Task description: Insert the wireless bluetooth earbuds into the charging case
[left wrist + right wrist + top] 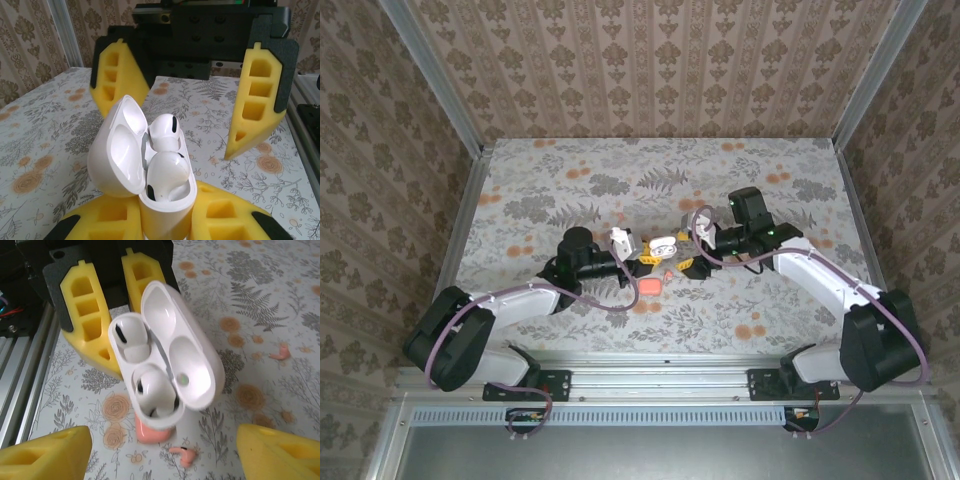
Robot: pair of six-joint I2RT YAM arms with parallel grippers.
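Note:
The white charging case [165, 200] stands with its lid open, clamped at its base between the yellow fingers of my left gripper [165, 222]. Two white earbuds [167, 172] sit in its wells, also visible as white earbuds [152, 392] in the right wrist view. My right gripper [162, 460] faces the case [165, 355], open, with a finger on either side and nothing held. Under the raised case a coral-pink case [152, 432] lies on the table. One coral-pink earbud [182, 456] lies beside it and another pink earbud [280, 352] lies farther off.
From above, both grippers meet at the table's middle around the white case [663, 243], with the coral case [651, 285] just in front. An aluminium rail [20, 370] runs along the near edge. Patterned walls close in the floral table [570, 180].

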